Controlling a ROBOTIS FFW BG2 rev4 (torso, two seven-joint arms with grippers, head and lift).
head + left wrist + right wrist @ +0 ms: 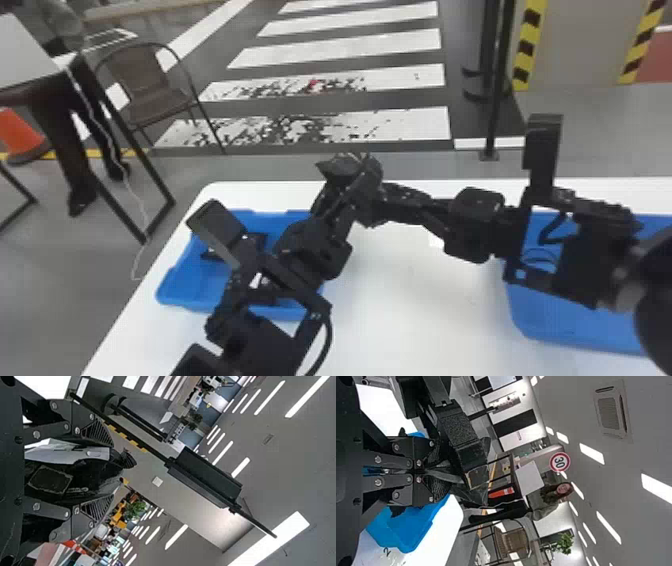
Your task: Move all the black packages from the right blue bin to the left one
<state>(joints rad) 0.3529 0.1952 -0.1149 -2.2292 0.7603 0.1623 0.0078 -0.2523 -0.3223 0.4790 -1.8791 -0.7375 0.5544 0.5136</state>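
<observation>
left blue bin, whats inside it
In the left blue bin, something black shows toward the far side, probably a black package. The left arm crosses in front and covers much of the inside, so any others there can't be counted.

We see the head view's edge crop the right bin (565, 325); the left arm (260, 345) partly hides the left bin (192, 285).

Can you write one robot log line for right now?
right gripper: shut on black package | left gripper: at same package | place: above table | step: likely hand-over
</observation>
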